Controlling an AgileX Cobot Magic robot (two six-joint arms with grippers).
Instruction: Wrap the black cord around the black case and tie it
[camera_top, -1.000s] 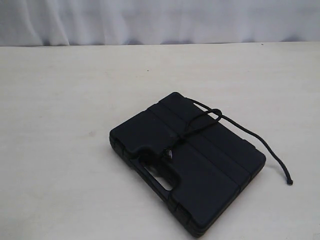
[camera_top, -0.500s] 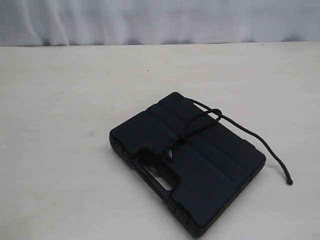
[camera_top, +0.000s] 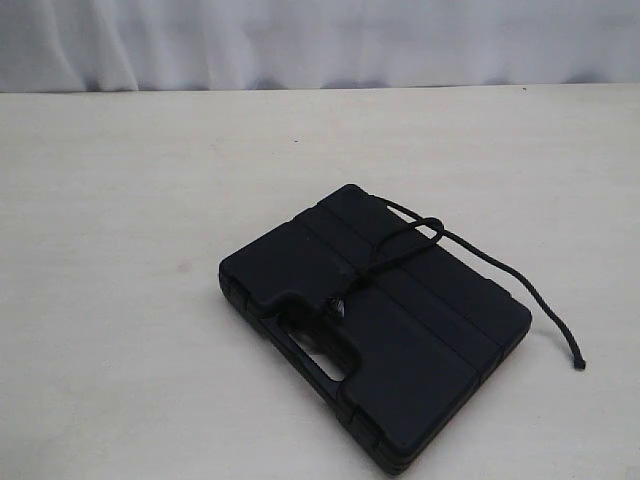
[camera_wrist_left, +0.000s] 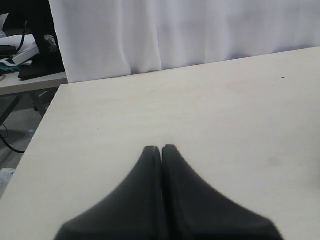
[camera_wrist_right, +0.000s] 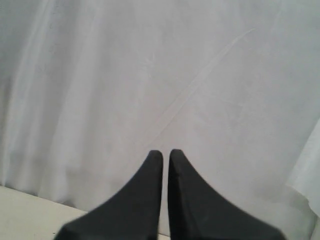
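Note:
The black case (camera_top: 300, 265) lies flat on the pale table in the exterior view, handle cut-out toward the near left. The black cord (camera_top: 520, 283) crosses the lid, forms a loop near the far edge and trails off the right side to a tip on the table. Neither gripper appears in the exterior view. My left gripper (camera_wrist_left: 161, 148) is shut with nothing between its fingers, over bare tabletop. My right gripper (camera_wrist_right: 166, 153) is shut and empty, facing a white curtain. Neither wrist view shows the case or the cord.
A white curtain (camera_top: 320, 40) hangs behind the table's (camera_top: 120, 250) far edge. In the left wrist view the table's side edge shows, with a second table carrying dark equipment (camera_wrist_left: 25, 55) beyond it.

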